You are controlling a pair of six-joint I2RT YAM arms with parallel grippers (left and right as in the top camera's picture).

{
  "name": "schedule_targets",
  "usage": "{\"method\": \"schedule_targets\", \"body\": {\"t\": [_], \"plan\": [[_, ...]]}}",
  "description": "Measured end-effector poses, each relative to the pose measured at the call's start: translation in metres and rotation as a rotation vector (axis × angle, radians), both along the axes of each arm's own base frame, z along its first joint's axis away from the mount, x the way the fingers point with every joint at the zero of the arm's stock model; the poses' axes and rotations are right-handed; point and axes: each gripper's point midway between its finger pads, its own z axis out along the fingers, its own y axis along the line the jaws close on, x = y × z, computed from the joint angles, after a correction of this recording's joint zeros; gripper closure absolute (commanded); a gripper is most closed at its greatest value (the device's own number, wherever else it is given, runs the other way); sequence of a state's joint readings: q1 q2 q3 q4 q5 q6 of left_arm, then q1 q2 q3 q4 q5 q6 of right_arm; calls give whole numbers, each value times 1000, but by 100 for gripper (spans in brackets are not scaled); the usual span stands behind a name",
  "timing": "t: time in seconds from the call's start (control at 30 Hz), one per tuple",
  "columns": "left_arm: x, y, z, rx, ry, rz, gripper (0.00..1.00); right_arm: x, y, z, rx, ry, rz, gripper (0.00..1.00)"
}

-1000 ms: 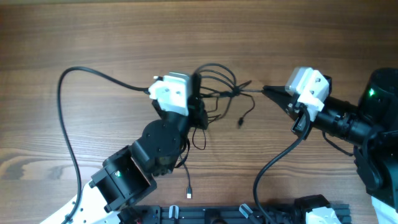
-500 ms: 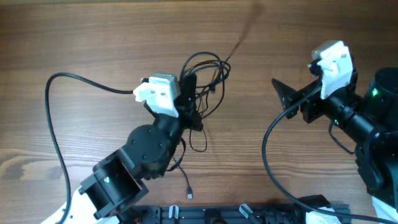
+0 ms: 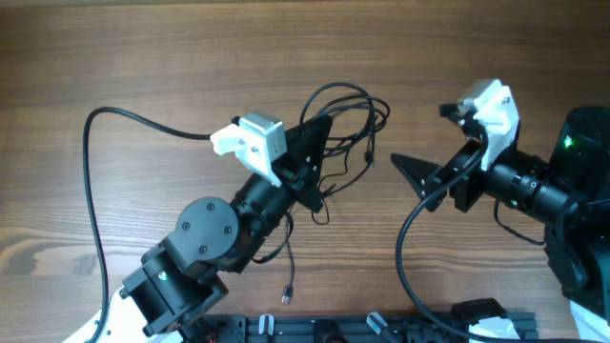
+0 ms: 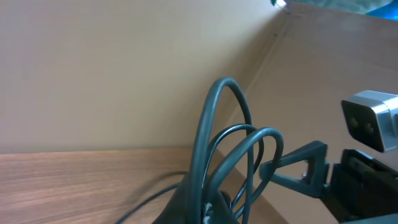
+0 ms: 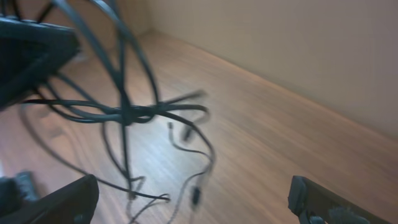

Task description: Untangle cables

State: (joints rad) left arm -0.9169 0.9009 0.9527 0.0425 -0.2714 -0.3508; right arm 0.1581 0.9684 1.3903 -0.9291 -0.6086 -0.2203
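The cables [image 5: 124,113] are clenched in the left claw [image 3: 315,152], apparently held clear of the surface [image 3: 143,57] so loops hang free. The right claw [image 3: 419,138] is spread wide, empty, nearby.

Cables [image 4: 204,124] looping upward, seemingly pinched below

- The left hand [image 3: 313,154] is clamped on the cables [image 3: 355,103] at their left side, its arm rising from below them.
- The right hand [image 3: 427,139] gapes wide to the right of the cables, apart from them.
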Motion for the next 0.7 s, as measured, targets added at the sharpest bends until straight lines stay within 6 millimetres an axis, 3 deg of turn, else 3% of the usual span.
{"method": "schedule_targets", "body": {"t": [0.2,0.37,0.5,0.53,0.7], "plan": [[-5,-6,1,-10,1,-47,96,-16,18,11,74,-2,132,0],[-18,-26,10,-54,-18,-185,96,-14,22,25,114,-45,151,0],[-34,-43,9,-47,-22,-318,96,20,-5,14,85,5,-105,0],[-40,-47,9,-44,-25,-356,96,35,-21,6,66,33,-231,0],[-44,-57,-5,-9,5,-410,96,47,-46,-3,28,62,-444,0]]}}
